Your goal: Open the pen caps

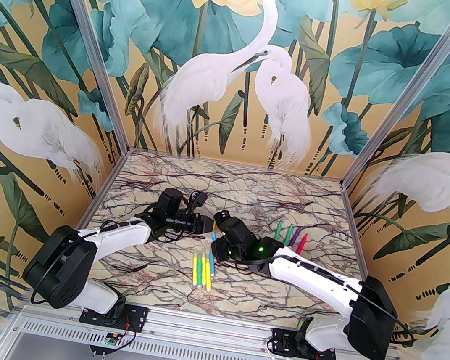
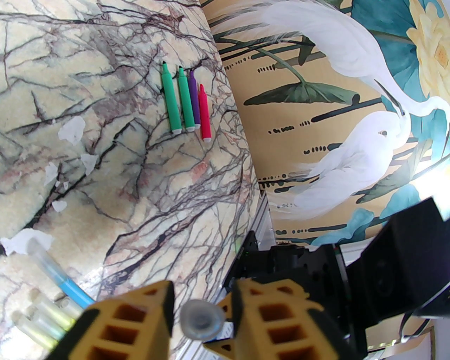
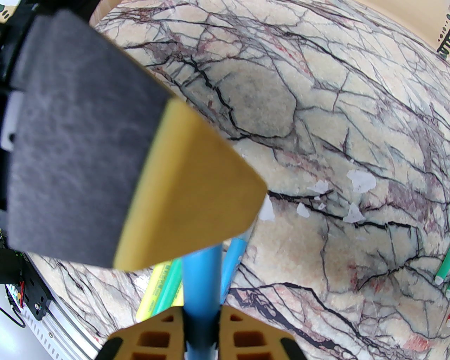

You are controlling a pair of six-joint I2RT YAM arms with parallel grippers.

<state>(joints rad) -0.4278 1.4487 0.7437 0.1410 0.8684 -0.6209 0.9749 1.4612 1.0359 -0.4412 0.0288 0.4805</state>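
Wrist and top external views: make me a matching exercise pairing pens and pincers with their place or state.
Things
1. right pincer
2. left pincer
3. pink pen
4. yellow pens

Place or state
A. uncapped, beside the purple pen
B. clamped on the blue pen
C. side by side, mid-table
D. clear cap between its fingers

Pairs: 1-B, 2-D, 3-A, 4-C

That tabletop (image 2: 105, 158) looks like matt, grainy marble print, flaking white. The cap (image 2: 202, 320) between the left gripper's (image 2: 201, 304) jaws: cloudy smooth plastic. The blue pen (image 3: 202, 274) in the right gripper (image 3: 201, 313): satin plastic.
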